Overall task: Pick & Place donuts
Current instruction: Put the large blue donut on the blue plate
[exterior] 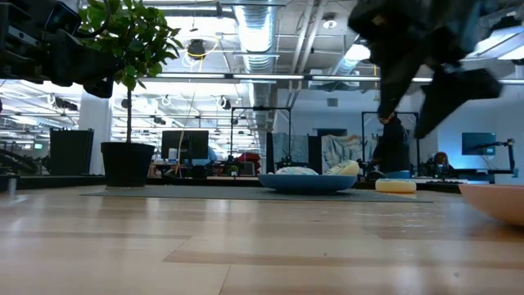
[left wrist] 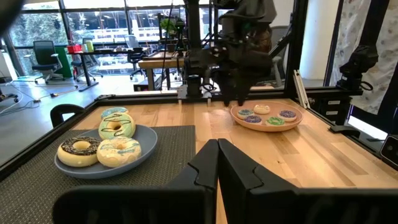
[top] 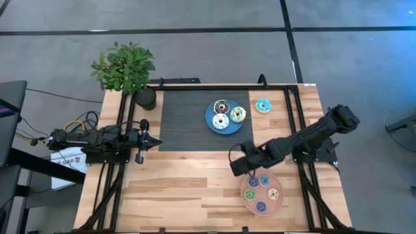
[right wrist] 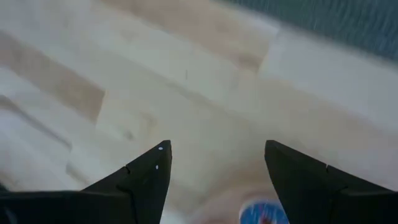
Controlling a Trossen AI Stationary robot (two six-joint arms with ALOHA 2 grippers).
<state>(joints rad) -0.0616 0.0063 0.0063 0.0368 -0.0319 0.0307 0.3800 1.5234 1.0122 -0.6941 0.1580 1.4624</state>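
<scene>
A blue plate on the dark mat carries three larger donuts: dark brown, white-green and pale blue. A turquoise donut lies flat on the wood to the right of that plate. Several small donuts lie on the pink plate near the table's front edge. My right gripper hangs open and empty over bare wood just left of and beyond the pink plate; its wrist view shows a blue donut below. My left gripper is shut, off the mat's left edge.
A potted plant stands at the mat's far left corner. The dark ribbed mat covers the far middle of the table. Bare wood stretches across the near left half. Black frame rails run along both sides.
</scene>
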